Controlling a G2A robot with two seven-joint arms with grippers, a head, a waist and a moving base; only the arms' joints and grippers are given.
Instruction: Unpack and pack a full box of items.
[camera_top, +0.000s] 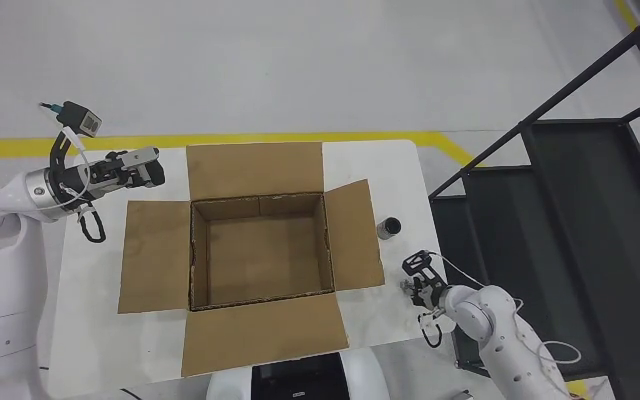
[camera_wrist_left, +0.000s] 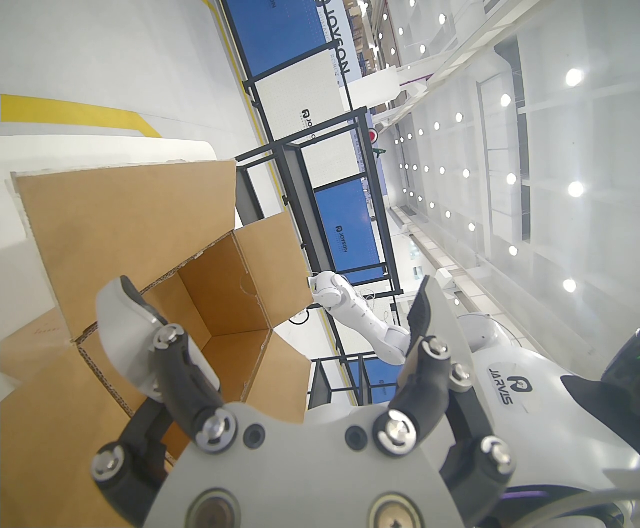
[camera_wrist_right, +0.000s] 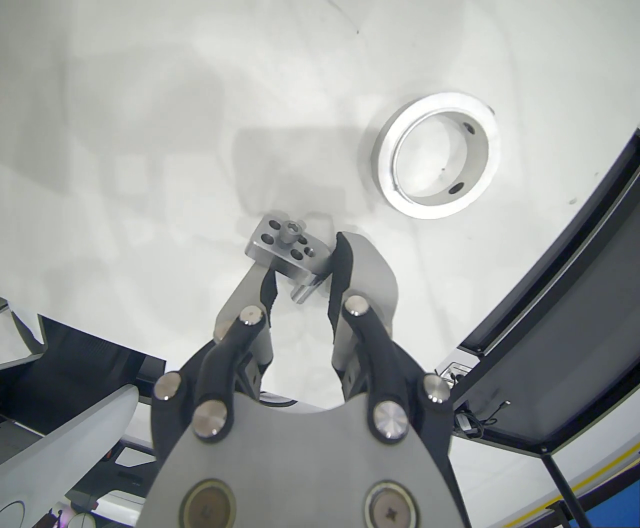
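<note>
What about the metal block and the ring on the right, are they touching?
Apart. The right wrist view shows bare table between the metal block, held in the right gripper, and the ring.

From above, the thing in my right gripper (camera_top: 418, 278) is too small for me to tell. Up close, its fingers (camera_wrist_right: 370, 280) cover part of the small grey metal block with holes (camera_wrist_right: 285, 245). My left gripper (camera_wrist_left: 274, 295) hides part of the open brown cardboard box (camera_wrist_left: 125, 220).
</note>
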